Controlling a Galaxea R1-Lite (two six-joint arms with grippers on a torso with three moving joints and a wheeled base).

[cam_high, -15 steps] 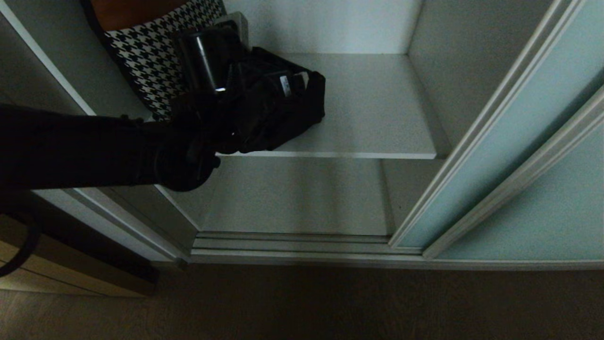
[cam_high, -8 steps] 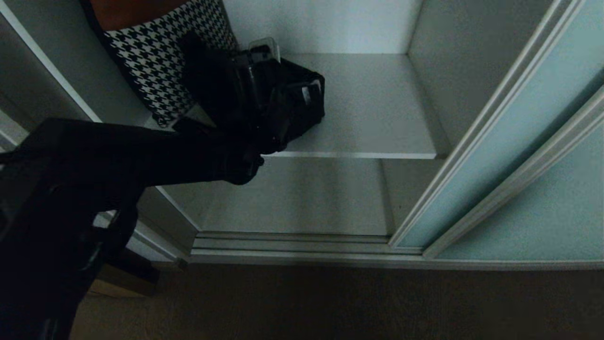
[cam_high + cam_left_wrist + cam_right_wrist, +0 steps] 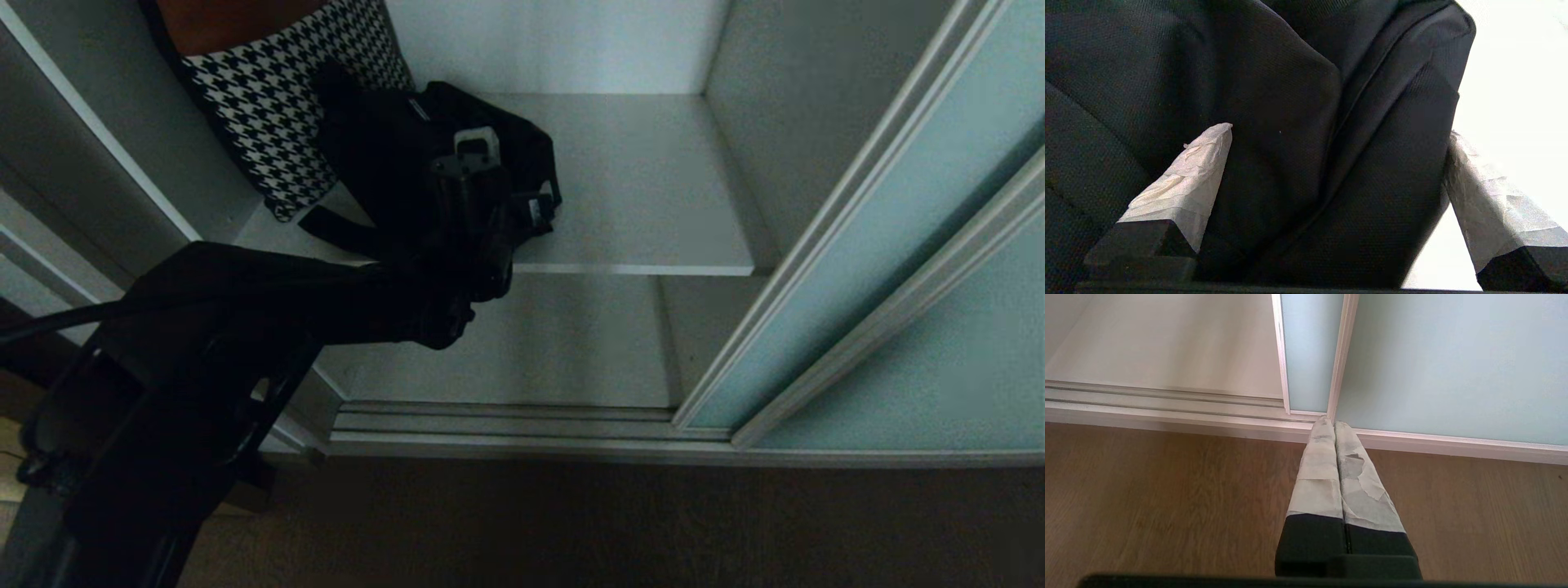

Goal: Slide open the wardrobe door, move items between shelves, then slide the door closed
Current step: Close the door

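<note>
One black-and-white houndstooth bag (image 3: pixel 269 98) stands at the far left of the upper shelf (image 3: pixel 645 180), beyond and to the left of the left gripper (image 3: pixel 482 196); one black shoulder bag (image 3: pixel 392 155) sits on that same shelf just beside it, directly ahead of the gripper; the gripper's two taped fingers (image 3: pixel 1188 179) are spread wide, one lying over the bag's fabric (image 3: pixel 1290 122) and the other at the bag's edge, with a fold of the bag between them; I cannot tell whether they press it; one strap (image 3: pixel 339 233) trails from the bag toward the shelf's front edge, left of the gripper; below the gripper lies a second, lower shelf (image 3: pixel 522 343); to its right stand two frosted panels, the sliding wardrobe door (image 3: pixel 824 269) nearer the opening; the right gripper (image 3: pixel 1334 424) hangs over the wooden floor (image 3: pixel 1147 490), fingers pressed together, tips toward the door track (image 3: pixel 1167 400).
</note>
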